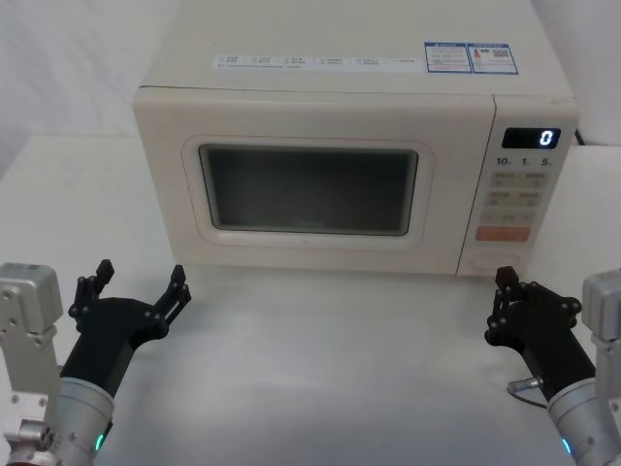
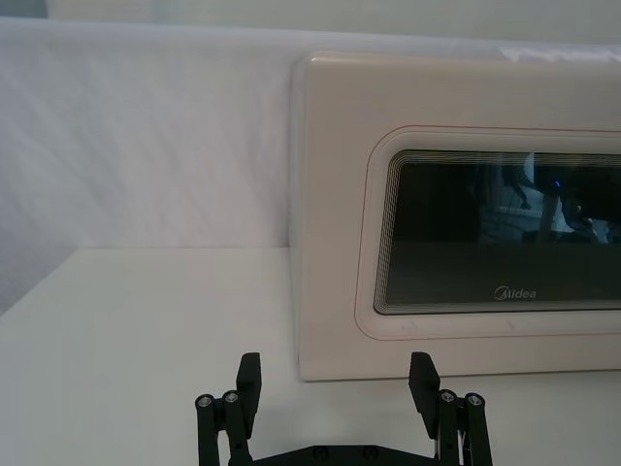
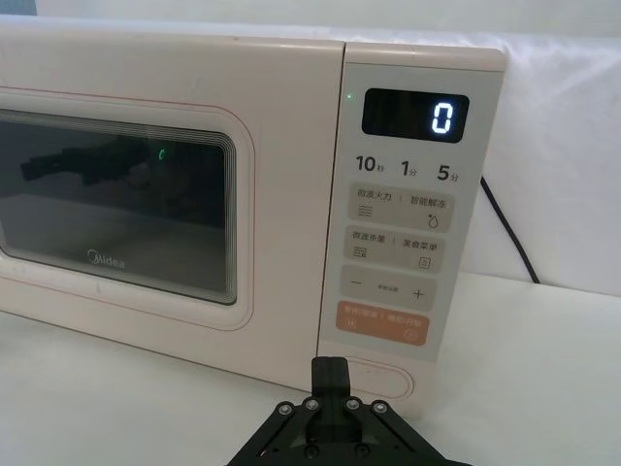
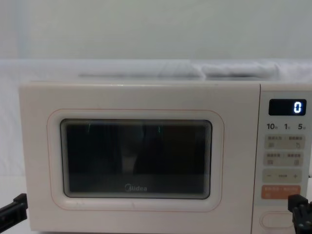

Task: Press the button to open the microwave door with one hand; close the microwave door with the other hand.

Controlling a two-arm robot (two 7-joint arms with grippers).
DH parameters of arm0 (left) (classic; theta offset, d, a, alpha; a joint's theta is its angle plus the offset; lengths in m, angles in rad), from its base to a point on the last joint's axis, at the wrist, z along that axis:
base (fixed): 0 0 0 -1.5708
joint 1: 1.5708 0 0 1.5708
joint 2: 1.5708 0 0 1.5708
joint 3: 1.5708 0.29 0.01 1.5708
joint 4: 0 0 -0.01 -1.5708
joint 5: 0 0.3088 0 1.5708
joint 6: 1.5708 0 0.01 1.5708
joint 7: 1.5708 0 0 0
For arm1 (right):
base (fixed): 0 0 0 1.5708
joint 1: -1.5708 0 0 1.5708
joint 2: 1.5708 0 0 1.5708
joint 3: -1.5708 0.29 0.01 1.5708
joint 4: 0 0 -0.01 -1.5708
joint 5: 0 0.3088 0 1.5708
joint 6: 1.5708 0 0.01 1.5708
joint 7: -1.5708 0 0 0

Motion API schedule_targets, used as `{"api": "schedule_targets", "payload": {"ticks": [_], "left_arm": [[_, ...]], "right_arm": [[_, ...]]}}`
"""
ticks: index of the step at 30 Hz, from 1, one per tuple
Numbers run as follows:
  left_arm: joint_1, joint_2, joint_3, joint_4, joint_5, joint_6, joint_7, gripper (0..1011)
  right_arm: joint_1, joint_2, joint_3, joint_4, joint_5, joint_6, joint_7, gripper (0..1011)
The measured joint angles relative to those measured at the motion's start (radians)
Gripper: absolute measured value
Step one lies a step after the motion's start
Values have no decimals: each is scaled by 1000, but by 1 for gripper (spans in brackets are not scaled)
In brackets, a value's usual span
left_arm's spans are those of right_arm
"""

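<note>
My right gripper (image 1: pixel 505 291), fingers together, sits just before the button (image 3: pixel 380 377), low on the keypad panel (image 3: pixel 408 214). I should push straight in, below the orange key (image 3: pixel 383 322). My left gripper (image 1: pixel 139 282) waits spread open near the shut microwave door (image 1: pixel 310 184).

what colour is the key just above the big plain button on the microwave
Orange key, clearest in the right wrist view.

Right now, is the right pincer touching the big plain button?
Apart. In the head view the shut right pincer sits on the table side of the button, with no bare table showing between them.
</note>
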Motion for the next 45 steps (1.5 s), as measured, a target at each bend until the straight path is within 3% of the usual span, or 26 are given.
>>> {"api": "schedule_targets", "payload": {"ticks": [10, 18, 28, 33, 45], "left_arm": [[0, 0, 0, 0, 0, 0, 0, 1001], [0, 0, 0, 0, 0, 0, 0, 1001], [0, 0, 0, 0, 0, 0, 0, 1001], [0, 0, 0, 0, 0, 0, 0, 1001], [0, 0, 0, 0, 0, 0, 0, 1001]], "right_arm": [[-1, -1, 1, -1, 0, 0, 2, 0], [-15, -11, 26, -30, 3, 13, 40, 0], [-14, -34, 72, -31, 63, 61, 100, 0], [10, -41, 92, -11, 99, 114, 148, 0], [82, -35, 79, 59, 125, 171, 196, 0]]}}
